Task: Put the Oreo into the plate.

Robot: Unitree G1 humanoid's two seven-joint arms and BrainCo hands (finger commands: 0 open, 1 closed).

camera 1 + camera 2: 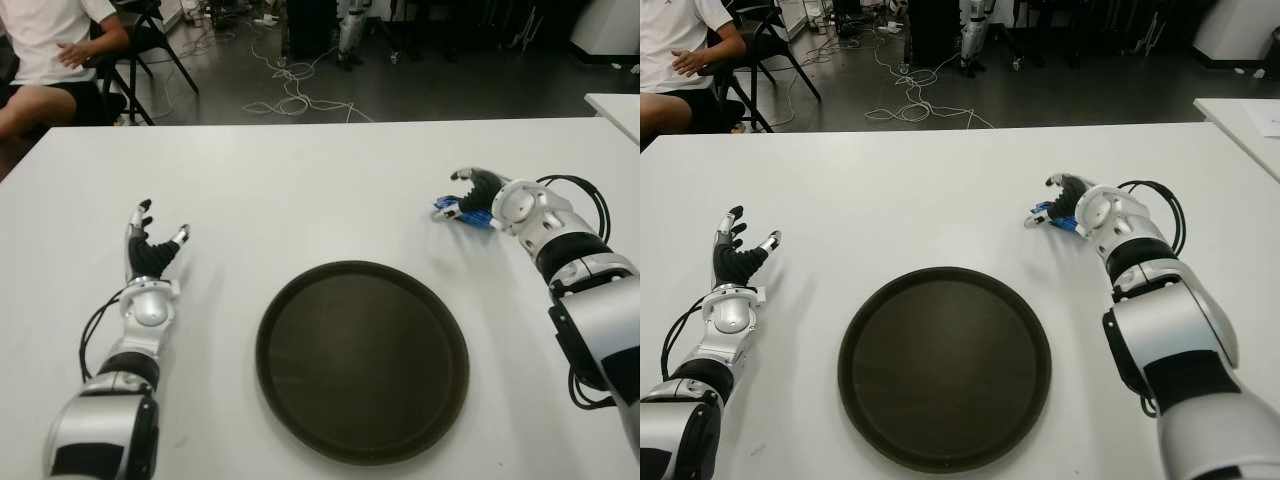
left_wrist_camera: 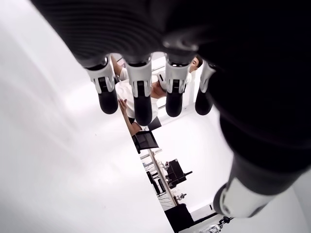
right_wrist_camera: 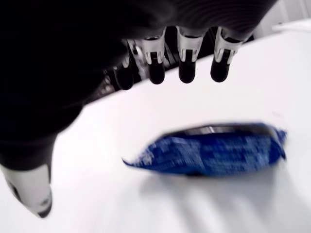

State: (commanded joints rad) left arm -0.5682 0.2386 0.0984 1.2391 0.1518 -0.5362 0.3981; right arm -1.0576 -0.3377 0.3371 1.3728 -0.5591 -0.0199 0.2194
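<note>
A small blue Oreo packet (image 3: 214,150) lies flat on the white table (image 1: 300,190), to the right of and beyond the plate. My right hand (image 1: 470,195) hovers over the Oreo packet (image 1: 447,209) with fingers spread and not touching it. The plate (image 1: 362,360) is a round dark tray with nothing on it, at the table's near middle. My left hand (image 1: 150,245) shows at the table's left, beside the plate, with fingers spread and holding nothing.
A person in a white shirt (image 1: 50,50) sits on a chair beyond the table's far left corner. Cables (image 1: 290,95) lie on the dark floor behind the table. Another white table's corner (image 1: 615,105) shows at the far right.
</note>
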